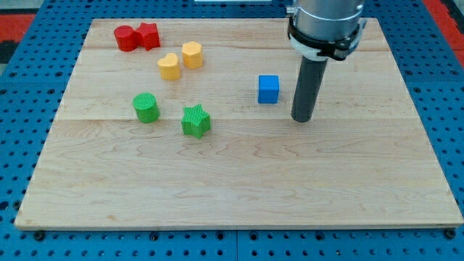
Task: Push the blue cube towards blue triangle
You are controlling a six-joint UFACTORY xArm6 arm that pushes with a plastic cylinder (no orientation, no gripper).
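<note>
My tip (301, 119) rests just right of the blue cube (268, 89), apart from it, seemingly placed to push leftward. No blue triangle shows on the surface (239, 181); the arm carries no gripper.

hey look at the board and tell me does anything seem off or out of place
One thing: no blue triangle shows anywhere in this view, only the blue cube. My tip sits just to its right, apart from it. The other blocks stand upright on the wooden board, nothing tipped or damaged.
</note>
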